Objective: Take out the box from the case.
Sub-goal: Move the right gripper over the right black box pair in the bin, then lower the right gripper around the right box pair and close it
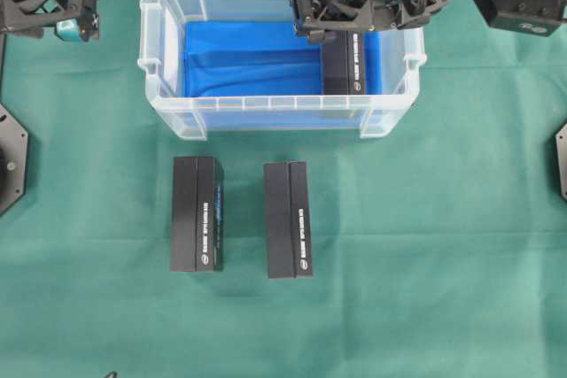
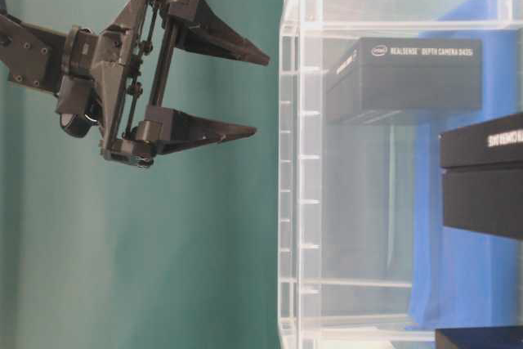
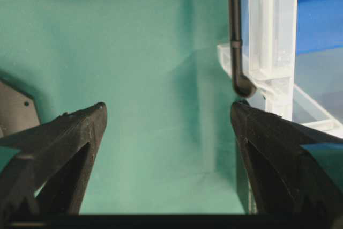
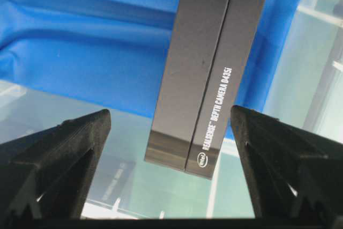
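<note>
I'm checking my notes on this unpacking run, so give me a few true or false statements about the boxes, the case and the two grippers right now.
1. One box lies inside the case. True.
2. The right gripper is shut on that box. False: its jaws stand open above the box.
3. Two boxes lie on the cloth in front of the case. True: a left one and a right one.
4. The left gripper is reaching into the case. False: it is open, outside the case's left wall.
5. The case's lining is red. False: it is blue.
</note>
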